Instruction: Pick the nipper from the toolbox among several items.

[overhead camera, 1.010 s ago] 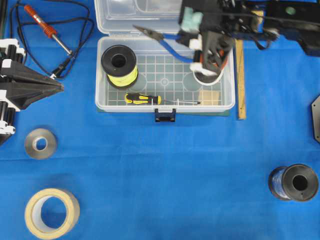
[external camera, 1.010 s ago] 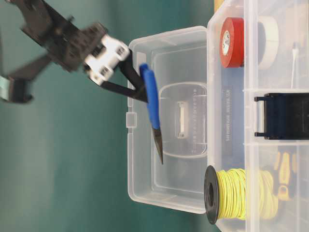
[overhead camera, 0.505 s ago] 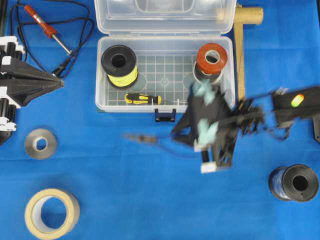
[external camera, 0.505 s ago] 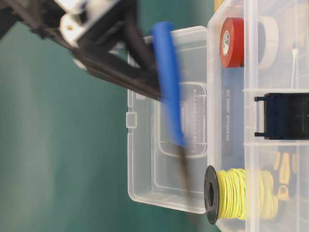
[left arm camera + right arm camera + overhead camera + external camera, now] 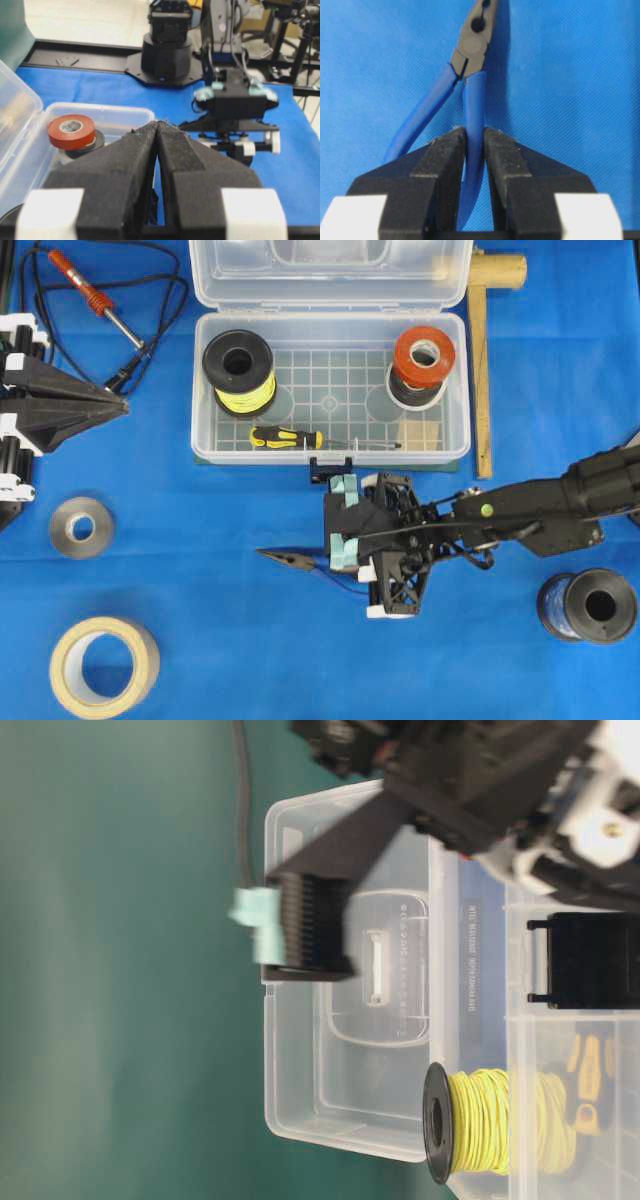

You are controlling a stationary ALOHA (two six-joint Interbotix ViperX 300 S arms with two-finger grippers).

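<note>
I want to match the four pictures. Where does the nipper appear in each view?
Overhead: the nipper lies below the toolbox, its tip pointing left, handles under the right pincer.
Table-level: not visible.
Left wrist: not clearly visible; the left pincer fills the foreground.
Right wrist: centre, one blue handle clamped.
Shared landmark: the red tape roll, seen in the overhead and left wrist views.

The right arm (image 5: 540, 508) lies across the lower right of the overhead frame, its gripper (image 5: 375, 552) and the nipper (image 5: 290, 560) barring the cloth just below the toolbox (image 5: 330, 455) latch. Bare cloth (image 5: 250, 650) spreads along the bottom centre, between the tape roll (image 5: 103, 666) at lower left and the dark spool (image 5: 587, 605) at lower right. Inside the toolbox, the gridded middle lies free between the yellow spool (image 5: 238, 372) and the red tape (image 5: 423, 357); the screwdriver (image 5: 286, 437) lines its front wall.
</note>
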